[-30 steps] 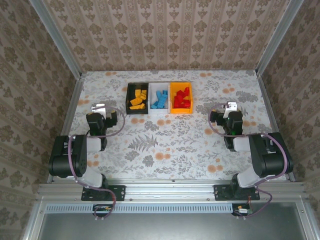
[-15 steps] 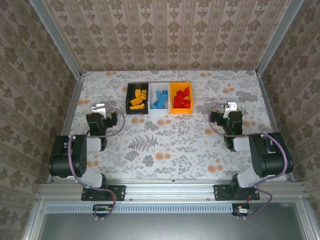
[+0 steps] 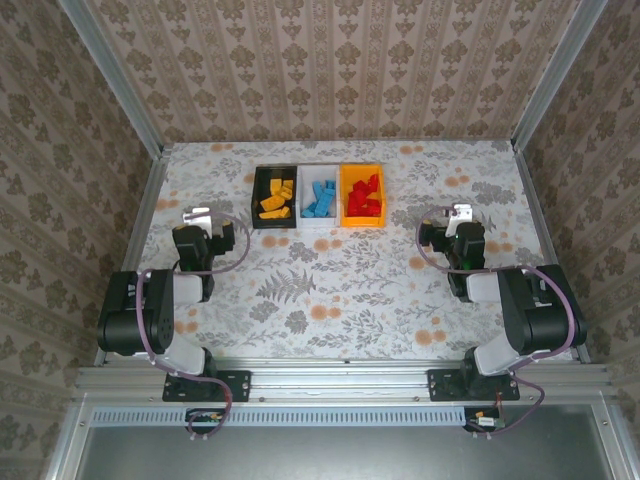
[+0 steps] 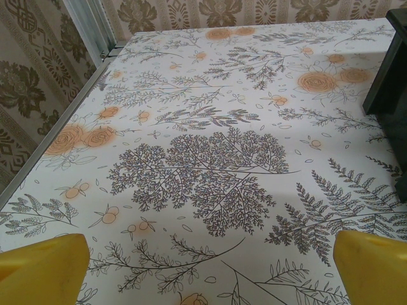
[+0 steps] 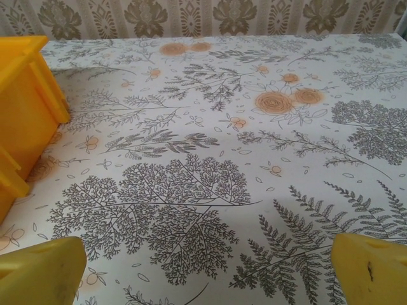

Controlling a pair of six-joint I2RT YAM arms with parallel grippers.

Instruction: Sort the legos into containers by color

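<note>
- Top view: containers (image 3: 320, 227) sit in a row at the middle of the table's (image 3: 340, 290) far edge. Orange-yellow legos (image 3: 274, 201) in black bin (image 3: 257, 198), blue legos (image 3: 321, 201) in white bin (image 3: 308, 178), red legos (image 3: 364, 199) in orange bin (image 3: 343, 200). Left gripper (image 3: 197, 216) and right gripper (image 3: 460, 212) are held over the table's left and right sides, about midway front to back.
- Left wrist: fingers (image 4: 41, 267) spread wide, nothing between them. Black bin (image 4: 389, 70) at right.
- Right wrist: fingers (image 5: 375, 267) spread, empty. Orange bin (image 5: 22, 108) at left.
- Step: sort looks done. Next move: scan for strays, otherwise park.
- No legible writing or brands.
</note>
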